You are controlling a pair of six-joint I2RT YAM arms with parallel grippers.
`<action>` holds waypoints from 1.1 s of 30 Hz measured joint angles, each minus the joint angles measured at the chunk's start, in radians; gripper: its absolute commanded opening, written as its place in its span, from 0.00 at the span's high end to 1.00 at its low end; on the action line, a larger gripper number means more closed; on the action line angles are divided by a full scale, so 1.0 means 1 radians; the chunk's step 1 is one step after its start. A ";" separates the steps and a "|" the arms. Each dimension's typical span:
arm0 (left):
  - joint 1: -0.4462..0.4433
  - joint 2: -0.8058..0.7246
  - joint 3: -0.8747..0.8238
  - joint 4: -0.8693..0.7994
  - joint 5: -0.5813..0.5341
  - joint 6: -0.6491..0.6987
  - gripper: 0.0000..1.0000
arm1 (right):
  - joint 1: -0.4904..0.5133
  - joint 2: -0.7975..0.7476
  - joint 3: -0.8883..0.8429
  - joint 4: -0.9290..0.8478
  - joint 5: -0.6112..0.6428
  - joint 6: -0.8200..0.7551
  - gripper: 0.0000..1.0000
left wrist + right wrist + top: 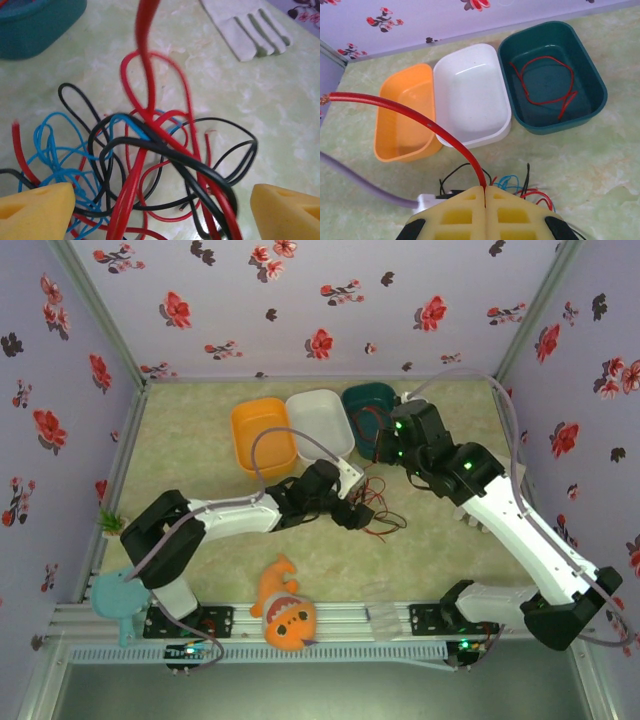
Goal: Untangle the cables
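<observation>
Thin red, black & light-blue cables (150,142) tangled on green table (280,110), light, floppy; right gripper (485,190) clamped on red cable (415,114), left gripper (161,202) apart above; I'd take a free end.

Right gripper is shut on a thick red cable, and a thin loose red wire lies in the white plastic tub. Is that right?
Wrong tub. The right gripper is shut on the thick red cable, but the thin loose red wire lies in the dark teal plastic tub, as the right wrist view shows.
</observation>
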 measured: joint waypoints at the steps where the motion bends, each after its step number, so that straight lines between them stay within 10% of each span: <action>1: 0.001 0.005 0.000 0.000 -0.005 -0.012 0.33 | 0.000 0.000 0.010 -0.002 -0.002 -0.003 1.00; 8: 0.022 -0.026 -0.039 -0.008 -0.018 -0.048 0.67 | 0.000 -0.001 0.077 -0.055 0.034 -0.026 1.00; 18: 0.108 -0.145 -0.219 -0.023 -0.035 -0.127 0.91 | 0.001 -0.029 0.117 -0.157 0.135 -0.044 1.00; 33: 0.179 -0.206 -0.281 -0.068 -0.042 -0.187 1.00 | 0.000 -0.046 0.225 -0.306 0.186 -0.064 1.00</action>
